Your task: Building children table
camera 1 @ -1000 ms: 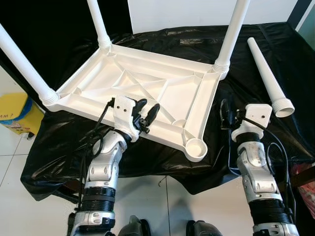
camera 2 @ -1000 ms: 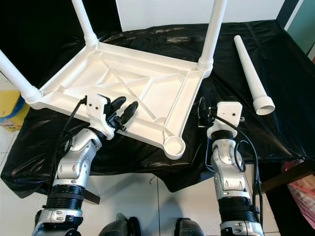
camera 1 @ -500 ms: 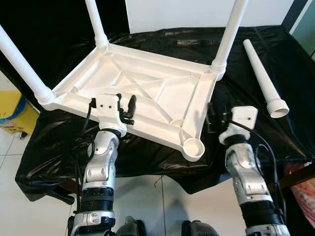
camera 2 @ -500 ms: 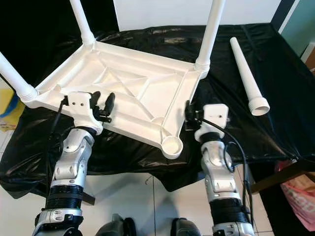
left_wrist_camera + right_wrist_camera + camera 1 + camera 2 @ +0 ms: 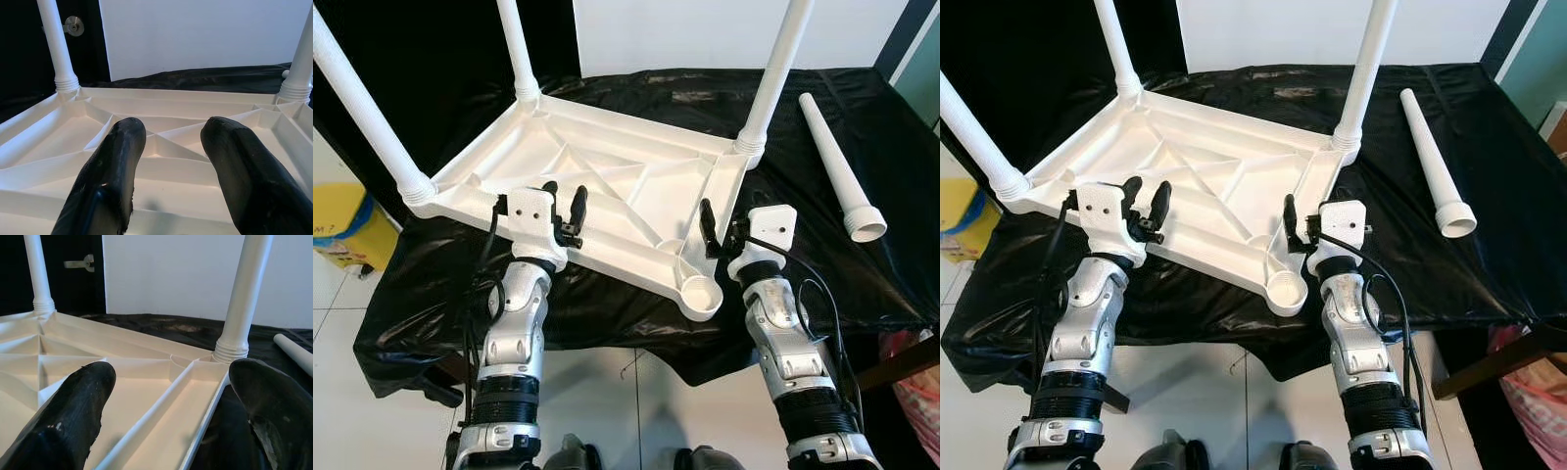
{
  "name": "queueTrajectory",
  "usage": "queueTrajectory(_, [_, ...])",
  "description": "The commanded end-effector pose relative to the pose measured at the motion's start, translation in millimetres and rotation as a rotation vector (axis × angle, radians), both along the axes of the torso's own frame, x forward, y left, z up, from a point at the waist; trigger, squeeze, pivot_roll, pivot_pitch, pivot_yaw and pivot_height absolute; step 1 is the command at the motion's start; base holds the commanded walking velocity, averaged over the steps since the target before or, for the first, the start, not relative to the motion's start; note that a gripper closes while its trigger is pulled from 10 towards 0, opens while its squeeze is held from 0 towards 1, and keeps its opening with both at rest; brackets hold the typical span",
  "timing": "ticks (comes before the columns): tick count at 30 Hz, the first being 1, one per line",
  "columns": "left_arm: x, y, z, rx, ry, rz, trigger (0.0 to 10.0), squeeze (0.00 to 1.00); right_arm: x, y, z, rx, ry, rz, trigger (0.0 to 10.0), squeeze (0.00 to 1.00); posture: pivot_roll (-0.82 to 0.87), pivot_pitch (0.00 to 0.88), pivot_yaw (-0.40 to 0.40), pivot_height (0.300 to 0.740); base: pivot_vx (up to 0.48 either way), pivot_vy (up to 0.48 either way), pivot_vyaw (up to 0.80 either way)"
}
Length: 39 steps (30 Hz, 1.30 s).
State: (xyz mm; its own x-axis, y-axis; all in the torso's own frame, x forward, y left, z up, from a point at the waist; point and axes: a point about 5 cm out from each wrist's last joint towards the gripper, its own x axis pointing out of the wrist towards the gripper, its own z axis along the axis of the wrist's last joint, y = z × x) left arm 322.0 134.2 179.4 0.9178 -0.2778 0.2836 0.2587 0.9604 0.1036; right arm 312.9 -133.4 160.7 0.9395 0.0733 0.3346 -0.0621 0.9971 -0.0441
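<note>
Tabletop (image 5: 607, 186) lies upside down on the black sheet (image 5: 862, 147), with three legs already standing in its corners. In the left eye view the empty socket (image 5: 702, 291) is at the near right corner, and the loose leg (image 5: 837, 166) lies well apart on the far right, its long axis running from near to far, wide end toward the robot. The right gripper (image 5: 717, 227) is nearer to both. In the right eye view the left gripper (image 5: 1147, 204) hovers over the near edge. In the left wrist view its fingers (image 5: 110, 166) are spread, holding nothing. In the right wrist view the fingers (image 5: 73, 416) are also wide apart over the right edge rail.
</note>
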Motion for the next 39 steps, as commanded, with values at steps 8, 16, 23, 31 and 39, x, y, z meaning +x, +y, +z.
queueTrajectory(8, [-0.3, 0.0, -8, 0.015, 0.033, 0.064, 10.0, 0.00, -2.9, -0.2, -8, 0.014, 0.021, -0.010, 10.0, 0.00, -0.02, 0.052, -0.005, 0.740, 0.000, 0.000, 0.00])
queueTrajectory(16, [-1.4, 0.1, -11, 0.001, 0.050, 0.063, 10.0, 0.00, -2.3, -2.4, -10, 0.007, 0.030, -0.012, 10.0, 0.00, -0.01, 0.049, -0.015, 0.740, 0.000, -0.320, 0.00])
queueTrajectory(23, [-2.6, 1.1, -13, 0.002, 0.057, 0.063, 10.0, 0.00, -1.1, -3.1, -12, -0.002, 0.037, -0.010, 10.0, 0.00, -0.01, 0.046, -0.016, 0.740, 0.000, -0.389, 0.00])
queueTrajectory(31, [-1.3, 1.1, -13, 0.010, 0.062, 0.056, 10.0, 0.00, -2.8, -3.5, -14, -0.005, 0.043, -0.010, 10.0, 0.00, -0.02, 0.045, -0.010, 0.740, 0.000, -0.376, 0.00])
queueTrajectory(39, [0.0, -0.6, -11, -0.033, 0.058, 0.051, 10.0, 0.00, -2.8, -5.6, -15, -0.007, 0.045, -0.016, 10.0, 0.00, -0.02, 0.038, -0.006, 0.740, 0.000, 0.000, 0.00])
